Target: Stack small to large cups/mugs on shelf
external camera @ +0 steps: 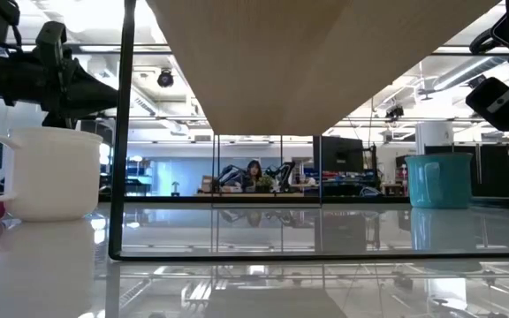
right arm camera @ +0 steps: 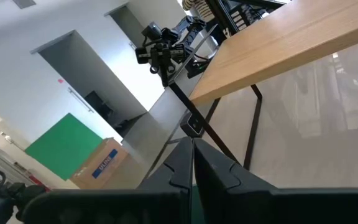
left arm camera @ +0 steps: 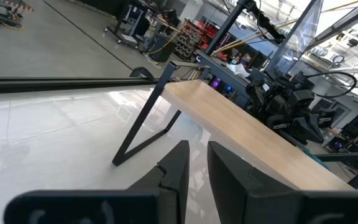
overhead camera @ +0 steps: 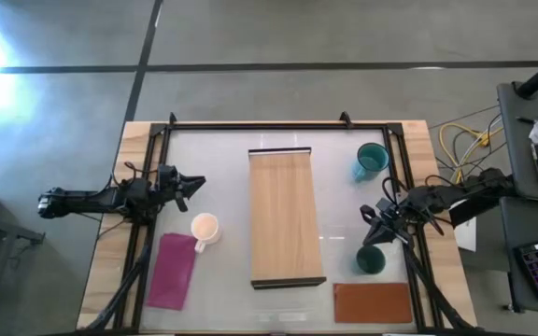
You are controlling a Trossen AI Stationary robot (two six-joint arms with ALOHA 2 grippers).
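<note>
The light-wood shelf (overhead camera: 288, 217) stands on dark legs in the middle of the table, and nothing is on its top. The white mug (overhead camera: 205, 227) stands upright to its left, also seen in the low view (external camera: 51, 172). Right of the shelf, the teal mug (overhead camera: 372, 159) stands toward the far side and the dark green mug (overhead camera: 370, 259) toward the near side. My left gripper (overhead camera: 194, 182) hovers just beyond the white mug, fingers (left arm camera: 179, 168) together but for a slim slit. My right gripper (overhead camera: 372, 219) hangs between the teal and green mugs, shut (right arm camera: 191, 149) and holding nothing.
A magenta cloth (overhead camera: 173, 271) lies near the table's left near corner and a reddish-brown mat (overhead camera: 372, 301) at the right near corner. A dark frame (overhead camera: 278, 123) borders the table. The glossy table top (overhead camera: 222, 168) shows bare between the mugs and the shelf.
</note>
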